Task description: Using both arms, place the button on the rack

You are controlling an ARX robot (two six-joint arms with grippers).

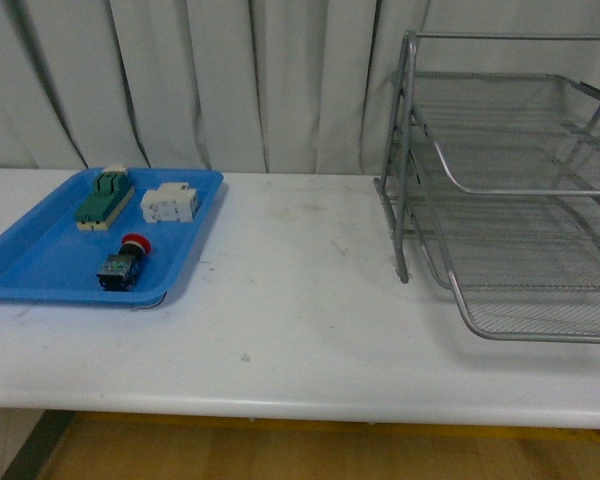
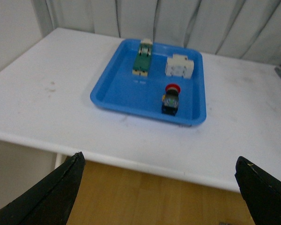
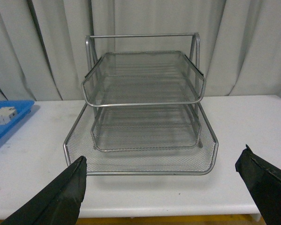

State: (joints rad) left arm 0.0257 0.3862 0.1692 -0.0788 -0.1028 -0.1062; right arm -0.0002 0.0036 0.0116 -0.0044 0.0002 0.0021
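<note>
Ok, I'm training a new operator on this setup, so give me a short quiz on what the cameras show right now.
1. Count: how many tiers does the rack have?
2. Multiple choice: where does the button lie? A) in the blue tray B) on the rack's lowest tier C) on the table beside the rack.
3. True or false: the left gripper is shut on the button.
Key: 1. Three. 2. A. 3. False; its fingers stand wide apart with nothing between them.
</note>
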